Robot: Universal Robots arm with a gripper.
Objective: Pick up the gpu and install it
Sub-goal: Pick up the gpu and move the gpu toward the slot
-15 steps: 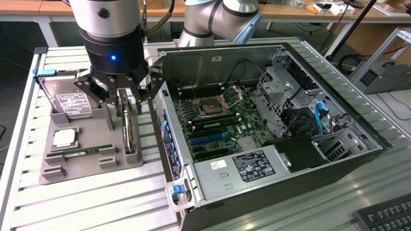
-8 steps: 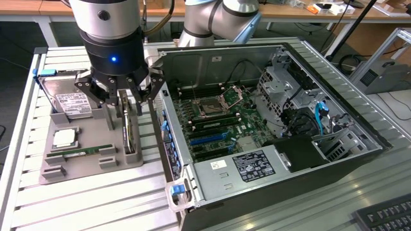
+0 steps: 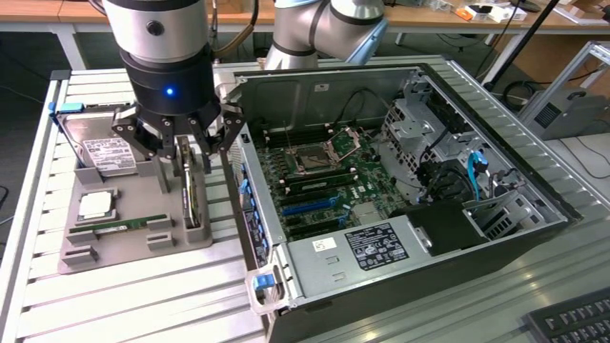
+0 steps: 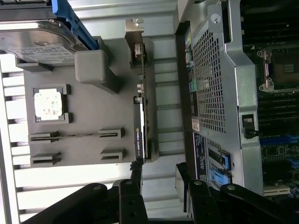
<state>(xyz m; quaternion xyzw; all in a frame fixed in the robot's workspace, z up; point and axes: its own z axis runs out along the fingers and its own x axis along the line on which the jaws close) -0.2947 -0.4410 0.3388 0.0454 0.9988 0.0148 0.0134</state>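
1. The tray [image 3: 141,204], on the exterior view's left of the open case [image 3: 429,268], holds the gpu [image 3: 193,196] on edge, on its side nearest the case.
2. It also holds a hard drive [image 3: 100,143], a CPU [image 3: 97,205] and a memory stick [image 3: 119,227].
3. The gripper [image 3: 183,158] hangs just over the gpu, jaws part open, gripping nothing.

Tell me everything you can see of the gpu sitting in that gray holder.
The gpu is a thin card standing on its long edge in a slot of the gray holder, beside the open computer case. It has a green circuit board, a black cooler block on one face and a silver metal bracket at one end. The open tool hangs above it; I can't make out any contact.
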